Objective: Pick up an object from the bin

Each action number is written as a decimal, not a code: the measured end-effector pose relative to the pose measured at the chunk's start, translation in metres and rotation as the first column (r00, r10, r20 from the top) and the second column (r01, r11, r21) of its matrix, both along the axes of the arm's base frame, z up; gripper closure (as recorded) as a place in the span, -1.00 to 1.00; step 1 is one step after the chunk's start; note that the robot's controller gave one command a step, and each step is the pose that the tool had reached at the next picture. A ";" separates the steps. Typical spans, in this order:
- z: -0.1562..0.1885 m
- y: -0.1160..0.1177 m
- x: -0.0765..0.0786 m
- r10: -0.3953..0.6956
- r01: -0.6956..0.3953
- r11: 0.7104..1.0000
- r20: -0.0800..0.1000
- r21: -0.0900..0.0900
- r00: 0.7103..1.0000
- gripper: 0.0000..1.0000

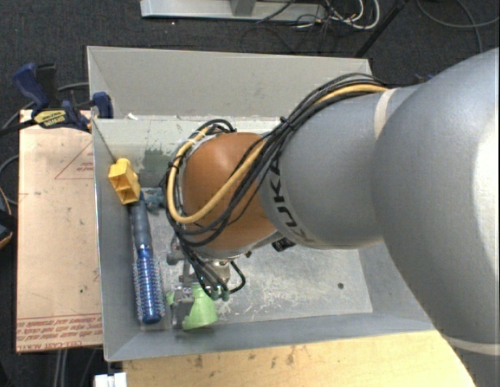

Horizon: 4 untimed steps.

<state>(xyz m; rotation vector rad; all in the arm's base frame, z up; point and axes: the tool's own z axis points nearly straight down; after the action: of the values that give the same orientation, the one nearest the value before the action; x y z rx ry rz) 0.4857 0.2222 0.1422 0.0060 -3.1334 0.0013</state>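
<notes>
The gripper (pixel 188 295) hangs low in the bin (pixel 234 83); whether it is open or closed cannot be told. A small light-green thing (pixel 203 313) lies right at its tip. A blue hairbrush (pixel 145 276) lies just beside it, with a yellow block (pixel 123 181) farther off past the brush's handle.

The grey arm reaches in from the right, and its orange wrist cover and looped cables hang over the middle of the grey metal bin (pixel 314 287). The gripper (pixel 188 295) is low by the near wall, touching or just over a pale green thing (pixel 204 312). Just beside it to the left a blue bristled brush (pixel 147 284) lies along the left wall, with a yellow block (pixel 123 181) at its far end.
</notes>
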 end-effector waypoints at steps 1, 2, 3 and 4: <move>-0.066 -0.053 0.003 0.228 -0.229 0.973 0.032 0.006 0.973 -1.00; -0.041 -0.077 -0.002 0.178 -0.178 0.984 0.013 0.002 0.984 -1.00; -0.041 -0.101 -0.003 0.311 -0.311 0.950 0.018 0.001 0.950 -1.00; -0.067 -0.129 0.011 0.223 -0.223 0.975 0.026 0.004 0.974 -1.00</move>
<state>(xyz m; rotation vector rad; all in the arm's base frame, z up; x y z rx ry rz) 0.4962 0.0933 0.0755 0.3608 -3.1380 -0.0084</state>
